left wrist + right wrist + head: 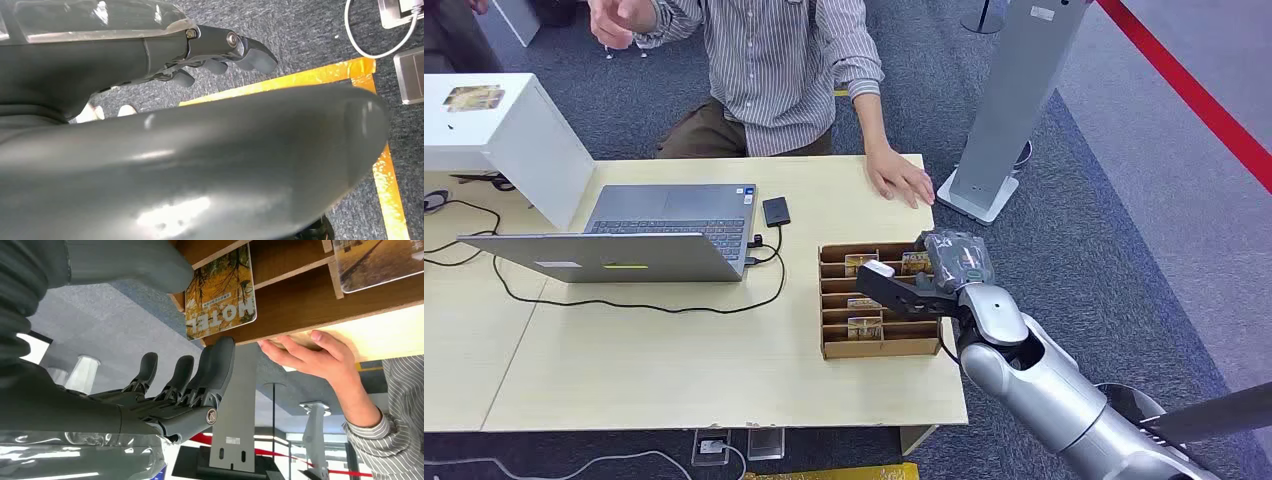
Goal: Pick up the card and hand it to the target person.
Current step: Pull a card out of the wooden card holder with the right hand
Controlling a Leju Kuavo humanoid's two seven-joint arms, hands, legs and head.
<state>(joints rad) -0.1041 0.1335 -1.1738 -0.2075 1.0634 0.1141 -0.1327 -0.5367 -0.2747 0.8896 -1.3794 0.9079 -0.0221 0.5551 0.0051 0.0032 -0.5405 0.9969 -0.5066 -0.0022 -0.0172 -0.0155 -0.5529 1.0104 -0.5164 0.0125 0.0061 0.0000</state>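
A wooden slotted card box (879, 345) stands at the table's right end with several picture cards in it. My right hand (929, 272) hovers over its far right corner, above the card (914, 262) there. Up close that card (220, 295) reads "HOTEL" and lies in its slot, with my thumb (125, 262) on one side and my fingers (200, 372) on the other, spread and not closed on it. Another card (380, 262) lies in the neighbouring slot. The person in a striped shirt (774, 60) sits behind the table, one hand (902, 178) flat on it. My left hand (220, 57) hangs over the carpet, holding nothing.
An open laptop (654, 235) with a cable and a small black device (776, 211) lies left of the box. A white box (494, 120) stands at the far left. A grey pillar stand (1014, 100) rises beyond the table's right end, with a red barrier belt (1194, 95) past it.
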